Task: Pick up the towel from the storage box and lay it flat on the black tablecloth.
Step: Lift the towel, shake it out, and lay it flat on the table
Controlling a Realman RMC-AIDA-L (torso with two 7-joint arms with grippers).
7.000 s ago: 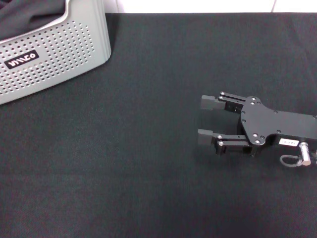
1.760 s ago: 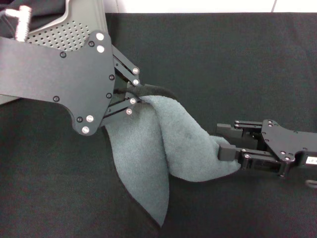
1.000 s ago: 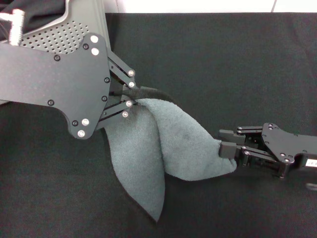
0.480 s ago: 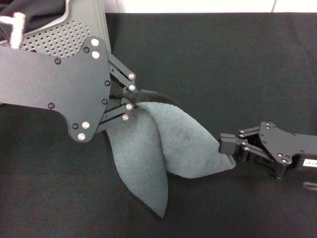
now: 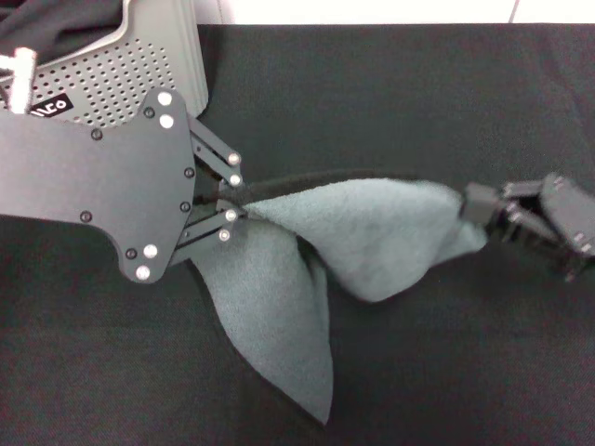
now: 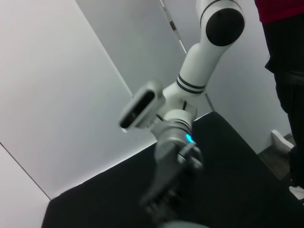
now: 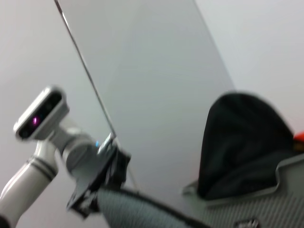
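The grey-green towel (image 5: 372, 237) hangs stretched between my two grippers above the black tablecloth (image 5: 372, 93). My left gripper (image 5: 242, 200) is shut on one corner, just in front of the storage box (image 5: 139, 65). My right gripper (image 5: 471, 212) is shut on the neighbouring corner, far to the right. A loose flap of the towel (image 5: 279, 316) droops toward the front. In the right wrist view the towel (image 7: 142, 213) runs from the left gripper (image 7: 102, 183). In the left wrist view the right gripper (image 6: 166, 194) shows blurred.
The storage box stands at the back left with a black label (image 5: 51, 105) and a glossy black fabric bundle (image 5: 51, 23) inside; both also show in the right wrist view (image 7: 266, 204). The tablecloth's far edge meets a white wall (image 5: 372, 11).
My right gripper has pulled its towel corner to the right and farther back, so the towel is now spread wider. My left gripper has shifted slightly left and nearer, still holding its corner.
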